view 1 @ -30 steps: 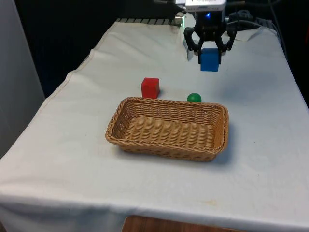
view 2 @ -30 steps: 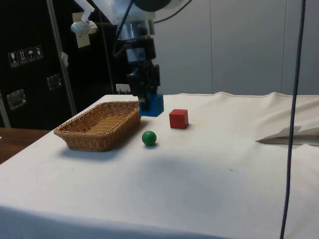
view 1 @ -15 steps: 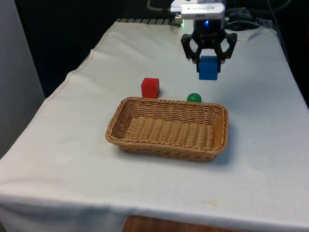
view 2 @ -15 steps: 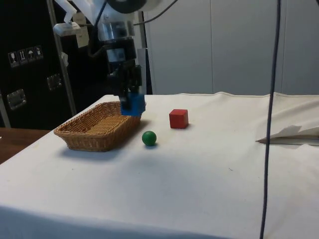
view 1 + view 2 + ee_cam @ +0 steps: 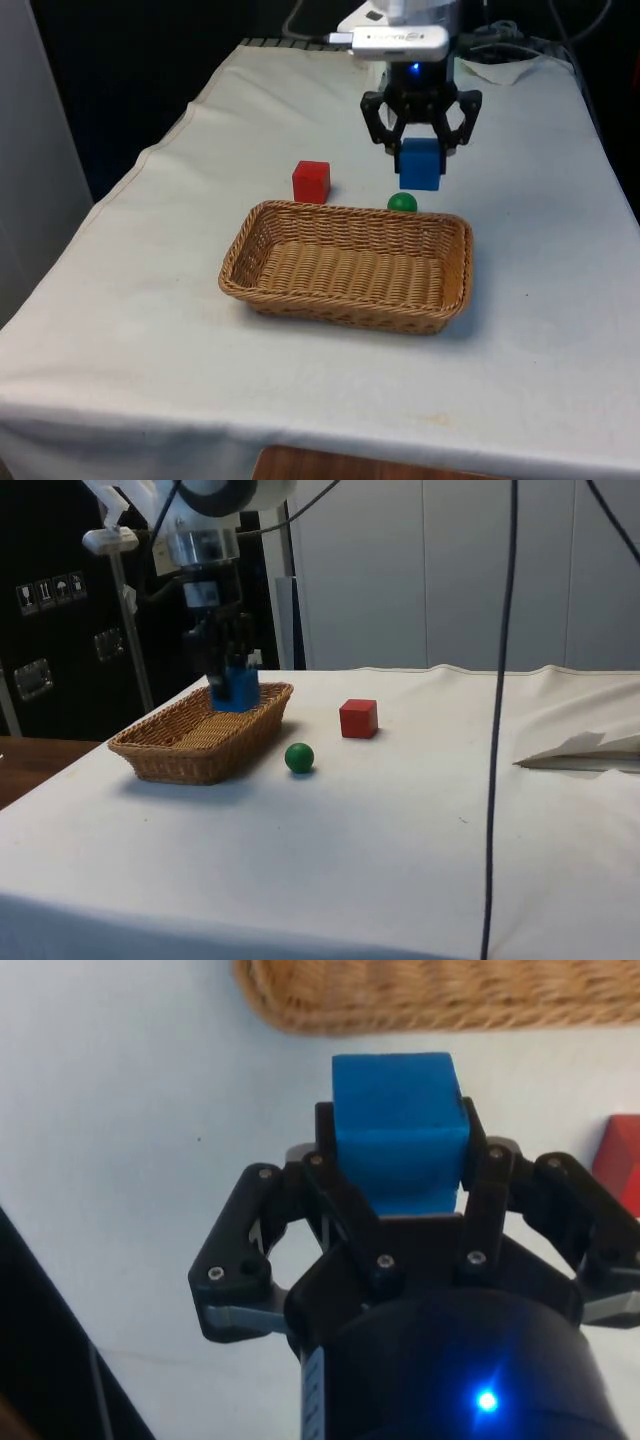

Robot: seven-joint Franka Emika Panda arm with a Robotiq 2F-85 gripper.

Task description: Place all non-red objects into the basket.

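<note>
My gripper (image 5: pixel 420 160) is shut on a blue cube (image 5: pixel 419 165), held in the air over the wicker basket's (image 5: pixel 345 265) far rim. In the side view the blue cube (image 5: pixel 233 687) hangs at the basket's (image 5: pixel 190 742) far end, with the gripper (image 5: pixel 231 672) above it. In the wrist view the blue cube (image 5: pixel 398 1125) sits between the fingers (image 5: pixel 326 1150), the basket rim (image 5: pixel 420 1000) ahead. A green ball (image 5: pixel 402 202) rests on the cloth right behind the basket. A red cube (image 5: pixel 311 181) stands beside it, toward the front view's left.
The green ball (image 5: pixel 299 757) and red cube (image 5: pixel 358 719) lie on the white cloth next to the basket in the side view. A crumpled fold of cloth (image 5: pixel 585 750) lies at the table's far side. A corner of the red cube (image 5: pixel 620 1160) shows in the wrist view.
The gripper has carried the blue cube level toward the basket, from about over the green ball behind it to over the far rim. Ball, red cube and basket have not moved.
</note>
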